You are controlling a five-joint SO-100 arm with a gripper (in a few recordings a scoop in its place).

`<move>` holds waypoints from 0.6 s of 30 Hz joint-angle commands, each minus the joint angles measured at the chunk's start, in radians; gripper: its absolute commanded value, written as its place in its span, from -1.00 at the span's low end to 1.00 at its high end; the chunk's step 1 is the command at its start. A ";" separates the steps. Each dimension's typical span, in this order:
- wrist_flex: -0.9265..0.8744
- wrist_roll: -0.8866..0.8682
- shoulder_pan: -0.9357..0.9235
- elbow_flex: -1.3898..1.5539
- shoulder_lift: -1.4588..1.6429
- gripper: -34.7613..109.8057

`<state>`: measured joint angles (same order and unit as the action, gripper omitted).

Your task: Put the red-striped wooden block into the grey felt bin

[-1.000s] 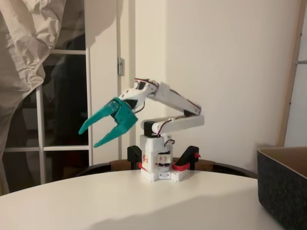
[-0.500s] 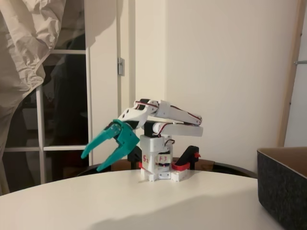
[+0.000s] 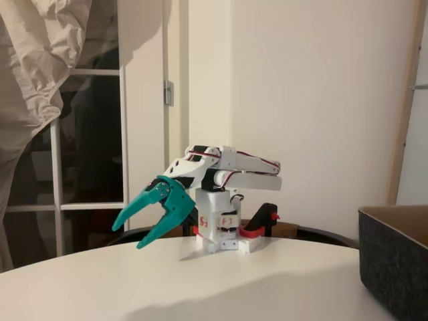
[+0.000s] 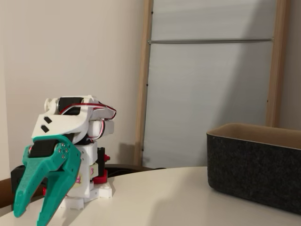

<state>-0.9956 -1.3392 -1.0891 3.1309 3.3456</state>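
Dropped and folded since a second ago: arm now lies flat over its base, teal fingers carried down from well above the table to nearer it, still well clear. Bin and table unchanged.

Nearest in both fixed views: white round table. Grey felt bin at the right edge of one fixed view, cut off by the frame, dark wall facing the camera and a strip of tan inner face above it. Seen more fully in the other fixed view: straight charcoal walls, tan inside along the rim, standing on the table well apart from the arm. Bin's inside hidden from both cameras.

Further back, fingers part open, pointing down and to the left in one view, tips above the table. Seen almost head-on in the other view, at the lower left, both prongs apart with open space between them.

Behind them, white arm with red and black wires, doubled over a white base. Red-and-black clamp beside the base at the table's far edge.

Farthest back: pale wall, white door frame and crumpled pale sheet in one view; wooden posts with a metal rail in the other.
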 commanded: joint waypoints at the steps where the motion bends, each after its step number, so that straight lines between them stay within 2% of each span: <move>1: 0.008 -0.018 -0.009 0.014 0.034 -0.24; 9: -0.078 -0.005 0.008 0.014 0.032 -0.20; 18: -0.087 0.029 0.014 0.014 0.032 -0.35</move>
<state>-1.0753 -1.3192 -1.0661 3.1324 3.3456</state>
